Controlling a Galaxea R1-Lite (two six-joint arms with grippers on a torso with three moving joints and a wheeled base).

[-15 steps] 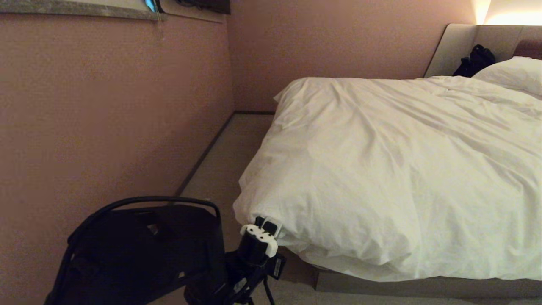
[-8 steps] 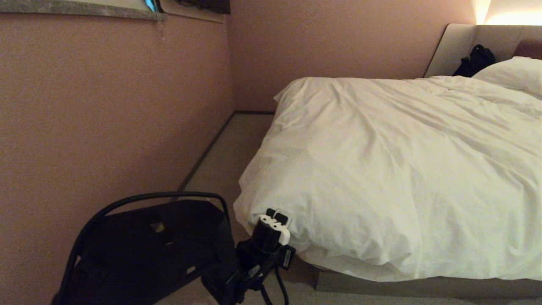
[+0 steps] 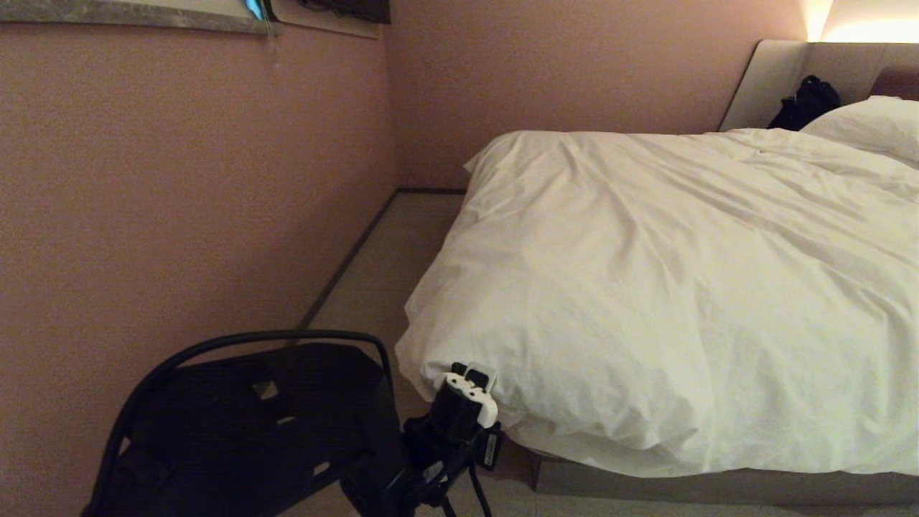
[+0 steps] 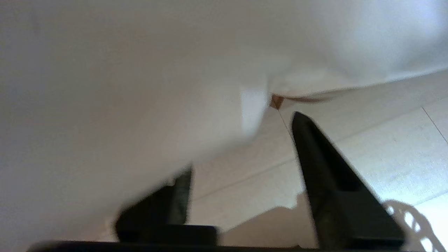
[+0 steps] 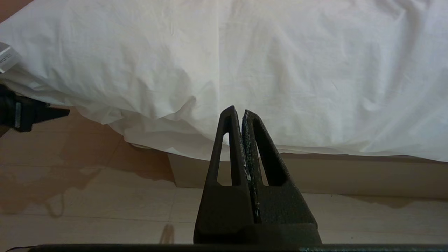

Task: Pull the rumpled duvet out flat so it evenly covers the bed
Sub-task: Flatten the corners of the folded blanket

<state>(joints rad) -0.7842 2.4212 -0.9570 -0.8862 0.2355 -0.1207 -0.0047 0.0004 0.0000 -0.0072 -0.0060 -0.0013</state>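
Left gripper [image 3: 479,374] at the duvet [image 3: 668,287] near corner — fingers spread, fabric draped over one. Duvet lies across the bed [image 3: 718,487]. Right gripper [image 5: 242,115] pressed together — holds nothing.

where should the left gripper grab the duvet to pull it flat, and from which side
Grip the duvet at its bulging near-left corner, where the left gripper now sits with jaws apart. Come in from the floor side, low and outward of the bed: there the edge overhangs the base as a loose fold, thin enough to pinch.
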